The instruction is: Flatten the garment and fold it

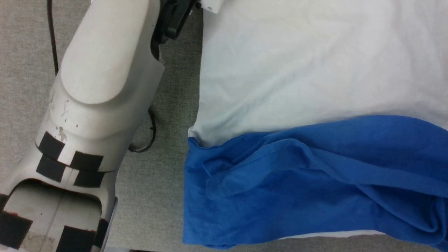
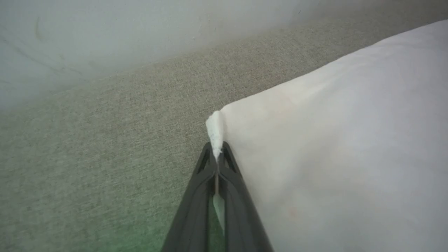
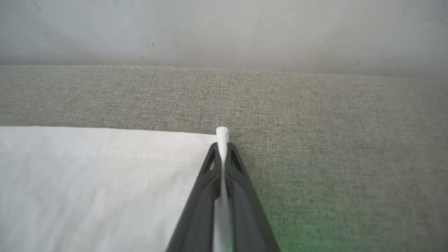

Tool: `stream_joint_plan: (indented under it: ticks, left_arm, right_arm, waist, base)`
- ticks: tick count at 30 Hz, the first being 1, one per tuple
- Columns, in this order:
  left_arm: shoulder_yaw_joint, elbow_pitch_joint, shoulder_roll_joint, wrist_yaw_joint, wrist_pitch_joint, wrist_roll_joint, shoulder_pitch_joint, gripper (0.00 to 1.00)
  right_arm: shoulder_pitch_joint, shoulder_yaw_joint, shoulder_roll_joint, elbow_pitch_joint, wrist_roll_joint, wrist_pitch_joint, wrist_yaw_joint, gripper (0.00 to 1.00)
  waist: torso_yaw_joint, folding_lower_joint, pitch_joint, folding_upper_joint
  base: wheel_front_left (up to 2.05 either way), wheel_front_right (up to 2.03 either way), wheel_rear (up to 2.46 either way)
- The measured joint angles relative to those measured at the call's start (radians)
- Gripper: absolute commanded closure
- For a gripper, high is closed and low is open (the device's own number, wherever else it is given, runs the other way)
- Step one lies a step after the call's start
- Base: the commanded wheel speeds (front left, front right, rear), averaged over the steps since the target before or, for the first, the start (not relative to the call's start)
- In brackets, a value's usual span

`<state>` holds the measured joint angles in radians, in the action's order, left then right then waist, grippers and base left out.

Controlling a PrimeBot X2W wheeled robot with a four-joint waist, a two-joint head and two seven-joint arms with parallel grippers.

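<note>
1. While the thin white cloth shirt with royal-blue sleeves [image 1: 315, 87] lies spread on grey woven fabric [image 1: 164, 175], the left gripper [image 2: 217, 155] pinches one white corner.
2. Closed too, the right gripper [image 3: 222, 148] clamps a hem corner.

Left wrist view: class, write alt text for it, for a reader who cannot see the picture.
The left tool, its dark jaws shut together, pinches a corner of the white garment, a tuft of cloth poking out past the tips. The garment spreads to the right over a grey woven surface, with a pale wall behind.
</note>
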<state>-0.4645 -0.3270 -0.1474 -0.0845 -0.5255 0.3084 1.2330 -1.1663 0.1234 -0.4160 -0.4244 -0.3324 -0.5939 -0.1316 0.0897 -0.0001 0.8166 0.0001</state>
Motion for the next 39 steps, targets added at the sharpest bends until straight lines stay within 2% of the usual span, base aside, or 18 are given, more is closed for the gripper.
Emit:
stream_joint_plan:
  ticks: [7,12,21,24,30,39]
  left_arm:
    - [0.023,-0.008,-0.01,-0.001,0.117,0.011,0.0,1.0]
    - [0.049,-0.003,-0.016,0.007,0.211,0.043,-0.021,1.0]
    - [0.047,0.112,-0.041,0.073,0.334,0.097,-0.197,1.0]
    - [0.043,0.187,-0.06,0.077,0.351,0.115,-0.289,1.0]
    - [0.044,0.368,-0.123,0.071,0.37,0.135,-0.509,1.0]
    - [0.048,0.589,-0.213,0.019,0.391,0.144,-0.823,1.0]
  right_arm:
    - [0.017,-0.057,-0.044,0.021,-0.029,0.05,0.0,1.0]
    - [0.057,-0.106,-0.089,0.074,-0.106,0.091,0.0,1.0]
    - [0.237,-0.122,-0.164,0.245,-0.281,0.156,0.0,1.0]
    - [0.34,-0.106,-0.176,0.309,-0.326,0.166,0.0,1.0]
    - [0.554,-0.047,-0.16,0.434,-0.373,0.175,0.0,1.0]
    - [0.829,0.043,-0.049,0.605,-0.38,0.171,0.0,1.0]
  waist:
    - [-0.002,0.0001,-0.019,0.0]
    - [-0.005,0.0001,-0.062,0.0]
    - [-0.001,0.0,-0.172,0.0]
    - [0.004,0.0,-0.217,0.0]
    - [0.01,-0.0001,-0.317,0.0]
    - [0.012,-0.0003,-0.471,0.0]
  base:
    - [0.0,0.0,0.0]
    - [0.0,0.0,0.0]
    - [0.0,0.0,0.0]
    - [0.0,0.0,0.0]
    - [0.0,0.0,0.0]
    - [0.0,0.0,0.0]
